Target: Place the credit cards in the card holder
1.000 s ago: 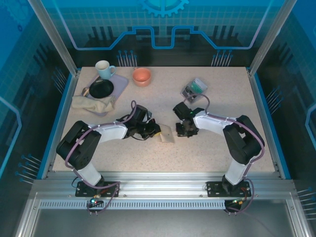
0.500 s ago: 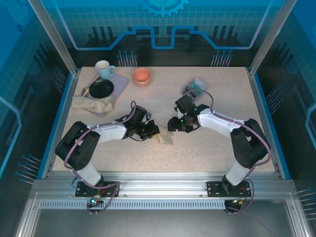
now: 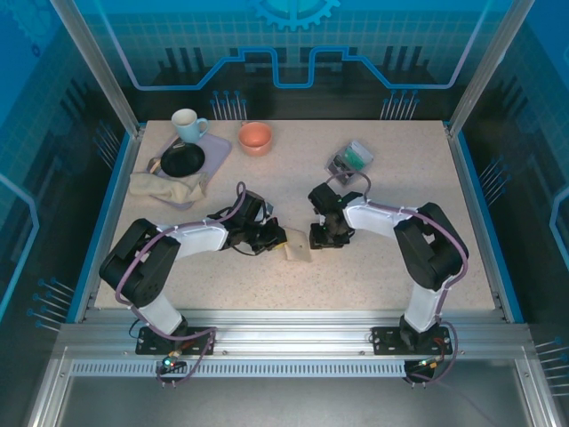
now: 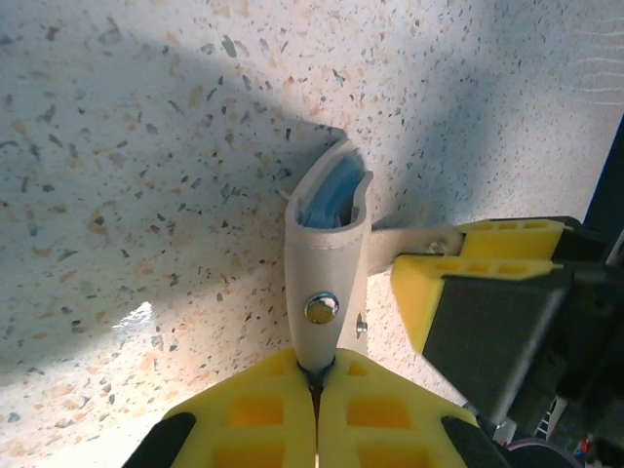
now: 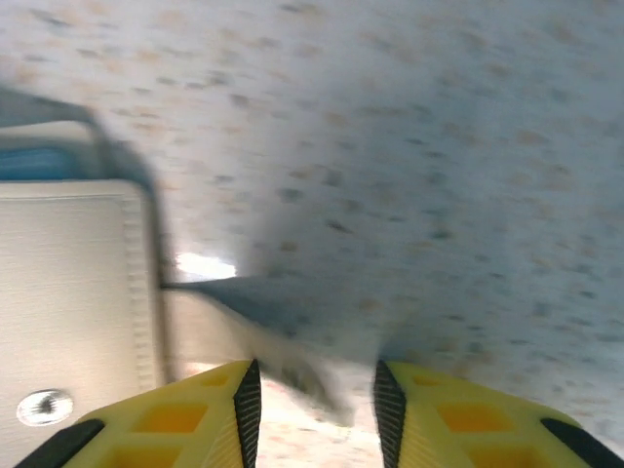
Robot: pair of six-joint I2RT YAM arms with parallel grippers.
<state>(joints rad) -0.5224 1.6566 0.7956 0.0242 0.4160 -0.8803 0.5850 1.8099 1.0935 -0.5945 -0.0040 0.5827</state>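
beige card holder [image 4: 327, 244] clamped in left gripper [image 4: 315, 375]; right gripper [image 5: 317, 380] spread beside it.

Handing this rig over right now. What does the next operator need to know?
Left gripper: shut on the card holder, gripping its edge.
Right gripper: open, empty, close beside the holder.
Cards: a teal card edge shows inside the holder; more teal sits in the clear box farther back.
Done: at least one card in.
Left: finish with the holder's flap and set the holder down.
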